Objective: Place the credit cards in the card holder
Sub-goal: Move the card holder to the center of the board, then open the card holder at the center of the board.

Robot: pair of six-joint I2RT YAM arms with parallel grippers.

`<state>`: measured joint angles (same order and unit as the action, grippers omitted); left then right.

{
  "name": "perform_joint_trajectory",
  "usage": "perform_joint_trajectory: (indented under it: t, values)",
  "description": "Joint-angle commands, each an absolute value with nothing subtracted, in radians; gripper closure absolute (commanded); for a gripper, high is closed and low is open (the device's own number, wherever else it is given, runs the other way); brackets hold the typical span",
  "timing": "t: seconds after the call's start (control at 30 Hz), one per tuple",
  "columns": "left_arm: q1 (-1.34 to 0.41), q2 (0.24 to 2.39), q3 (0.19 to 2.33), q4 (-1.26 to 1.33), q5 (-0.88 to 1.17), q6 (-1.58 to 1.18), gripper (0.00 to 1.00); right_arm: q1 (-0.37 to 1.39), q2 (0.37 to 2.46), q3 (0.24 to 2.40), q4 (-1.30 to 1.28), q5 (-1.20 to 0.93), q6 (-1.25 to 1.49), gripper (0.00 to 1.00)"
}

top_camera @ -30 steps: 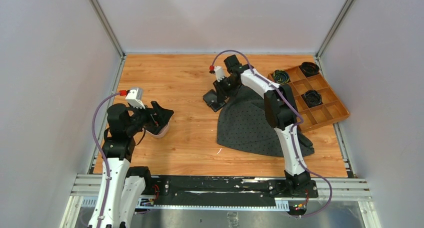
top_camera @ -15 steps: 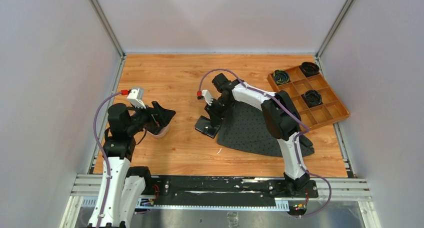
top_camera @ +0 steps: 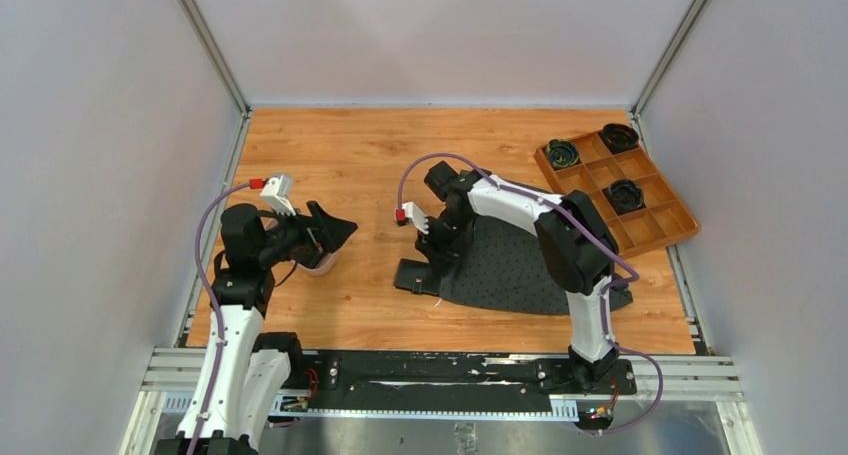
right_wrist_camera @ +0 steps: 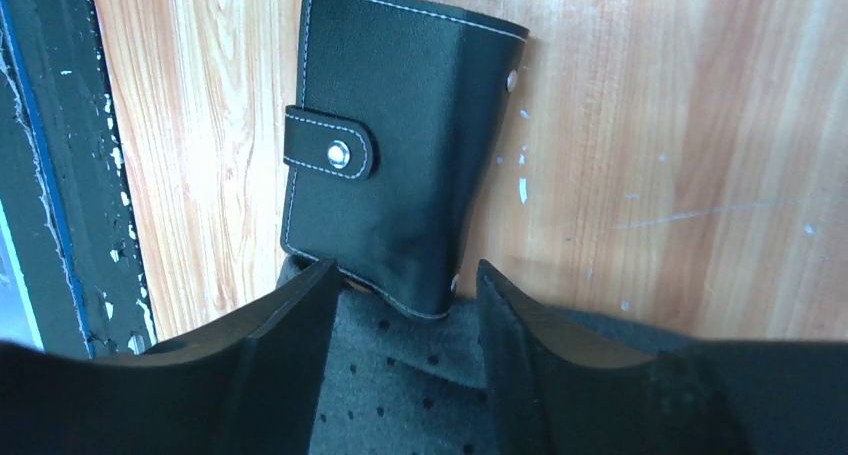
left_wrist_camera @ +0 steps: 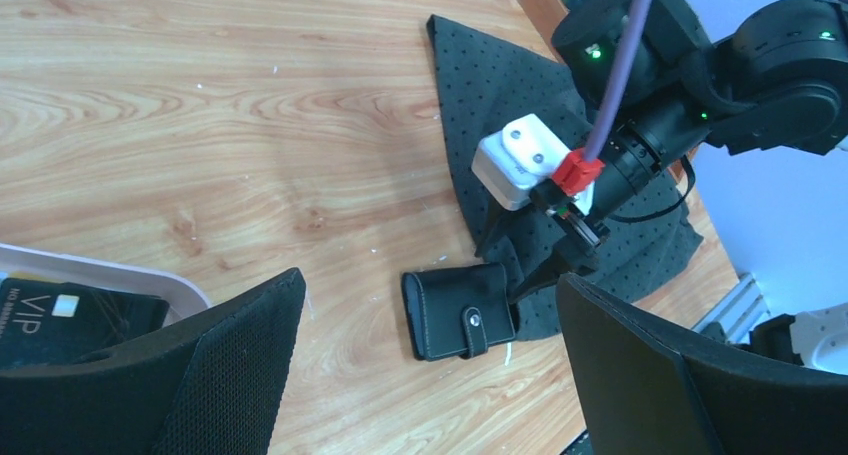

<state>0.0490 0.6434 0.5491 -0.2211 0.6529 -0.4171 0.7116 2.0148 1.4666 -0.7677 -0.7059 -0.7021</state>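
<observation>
The card holder (top_camera: pixel 414 275) is a black bifold wallet, snapped shut, lying flat on the wood at the near-left corner of a dark dotted cloth (top_camera: pixel 510 265). From the right wrist the card holder (right_wrist_camera: pixel 390 175) has one corner between the parted fingertips of my right gripper (right_wrist_camera: pixel 405 275), which is open and low over the cloth (right_wrist_camera: pixel 400 375). My left gripper (left_wrist_camera: pixel 430 280) is wide open and empty, hovering above a pinkish tray (left_wrist_camera: pixel 100 270) that holds a black credit card (left_wrist_camera: pixel 60 315) marked VIP. The card holder (left_wrist_camera: pixel 460 310) lies to the right of it.
An orange-brown compartmented box (top_camera: pixel 640 225) with three dark round items sits at the far right. The pinkish tray (top_camera: pixel 318 267) is at the left under my left gripper (top_camera: pixel 328 233). Grey walls close in three sides.
My right arm pulled the card holder and the cloth's corner toward the near edge, then its jaws spread apart. The left arm barely moved.
</observation>
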Motion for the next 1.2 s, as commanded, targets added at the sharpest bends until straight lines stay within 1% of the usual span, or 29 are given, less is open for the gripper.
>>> perform_joint_trajectory:
  t: [0.0, 0.1, 0.13, 0.27, 0.43, 0.6, 0.63, 0.73, 0.8, 0.9, 0.97, 1.07, 1.17]
  values:
    - [0.043, 0.68, 0.538, -0.192, 0.715, -0.47, 0.01, 0.719, 1.935, 1.459, -0.822, -0.665, -0.749, 0.4]
    - [0.012, 0.685, 0.534, -0.193, 0.701, -0.485, 0.02, 0.713, 1.895, 1.458, -0.834, -0.66, -0.761, 0.36]
    - [-0.029, 0.682, 0.533, -0.198, 0.684, -0.487, 0.02, 0.71, 1.881, 1.458, -0.84, -0.661, -0.769, 0.36]
    - [-0.139, 0.659, 0.521, -0.198, 0.588, -0.503, 0.02, 0.698, 1.817, 1.465, -0.881, -0.658, -0.812, 0.35]
    - [-0.268, 0.64, 0.493, -0.151, 0.491, -0.547, 0.03, 0.671, 1.71, 1.452, -0.887, -0.675, -0.801, 0.35]
    - [-0.444, 0.642, 0.504, -0.151, 0.319, -0.531, 0.03, 0.619, 1.573, 1.415, -0.854, -0.71, -0.75, 0.34]
    - [-0.482, 0.647, 0.506, -0.156, 0.275, -0.527, 0.03, 0.604, 1.545, 1.394, -0.827, -0.724, -0.728, 0.32]
    - [-0.629, 0.675, 0.514, -0.171, 0.096, -0.509, 0.03, 0.554, 1.507, 1.317, -0.701, -0.759, -0.628, 0.17]
    - [-0.725, 0.728, 0.527, -0.172, -0.026, -0.499, 0.04, 0.523, 1.537, 1.303, -0.678, -0.801, -0.579, 0.16]
    - [-0.838, 0.87, 0.582, -0.193, -0.163, -0.497, 0.05, 0.489, 1.616, 1.311, -0.666, -0.806, -0.509, 0.18]
    - [-0.905, 0.961, 0.633, -0.218, -0.257, -0.496, 0.07, 0.467, 1.658, 1.314, -0.659, -0.82, -0.474, 0.21]
    - [-0.972, 1.08, 0.697, -0.245, -0.331, -0.515, 0.18, 0.447, 1.713, 1.307, -0.648, -0.863, -0.426, 0.3]
    - [-1.005, 1.181, 0.742, -0.26, -0.355, -0.548, 0.3, 0.446, 1.755, 1.312, -0.65, -0.883, -0.41, 0.38]
